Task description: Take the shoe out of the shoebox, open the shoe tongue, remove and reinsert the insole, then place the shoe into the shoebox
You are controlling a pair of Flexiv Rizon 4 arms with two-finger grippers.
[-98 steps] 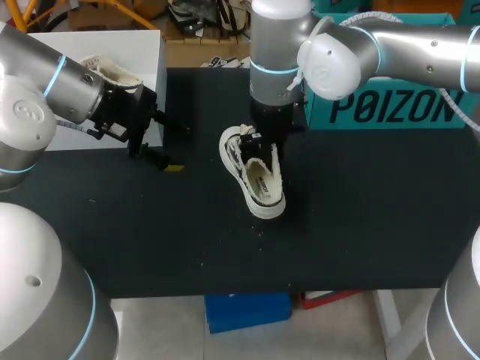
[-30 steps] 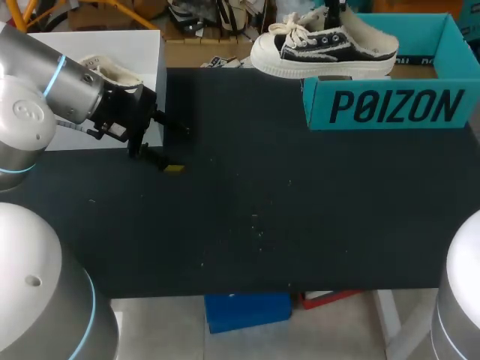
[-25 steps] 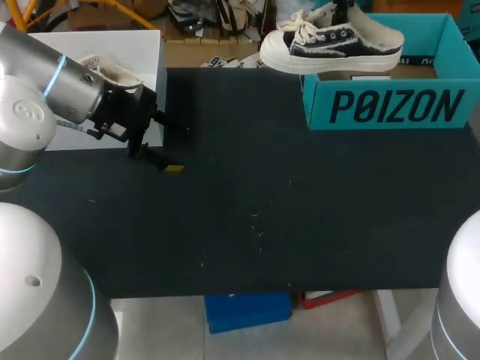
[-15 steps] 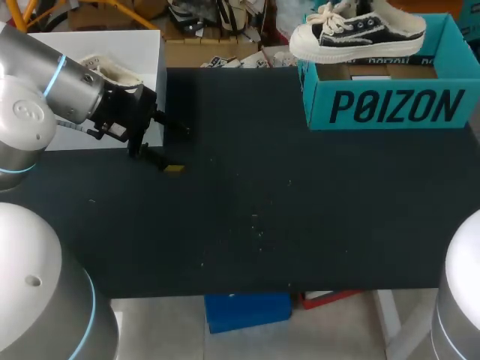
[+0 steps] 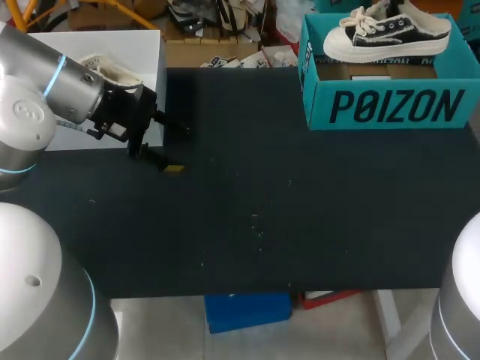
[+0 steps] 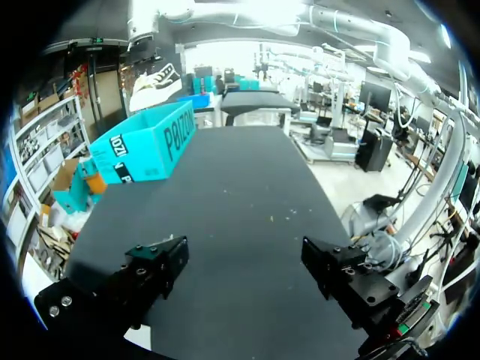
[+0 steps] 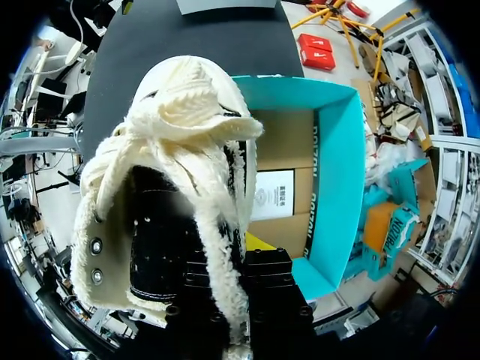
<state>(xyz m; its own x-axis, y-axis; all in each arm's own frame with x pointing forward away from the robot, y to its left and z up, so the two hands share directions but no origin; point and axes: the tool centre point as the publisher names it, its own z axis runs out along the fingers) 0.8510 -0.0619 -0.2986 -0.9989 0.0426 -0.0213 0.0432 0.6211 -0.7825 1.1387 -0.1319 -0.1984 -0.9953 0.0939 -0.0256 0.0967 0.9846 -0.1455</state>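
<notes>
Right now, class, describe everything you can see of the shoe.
The shoe is a backless black canvas sneaker with a thick cream sole, cream laces and a fleecy cream lining. It hangs level, sole down, with its toe toward the table's left side. It is above the open teal box and seemingly clear of it. The right claw grips the fleecy rim just behind the laces, and nothing else appears to touch it.

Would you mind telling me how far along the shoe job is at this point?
It looks nearly finished. Done: the shoe is out and already back above the open shoebox. The insole cannot be checked from here. In hand: the right hand grips the shoe by its fleecy edge. Left: lower it in and let go. The left hand is open and empty over the table.
</notes>
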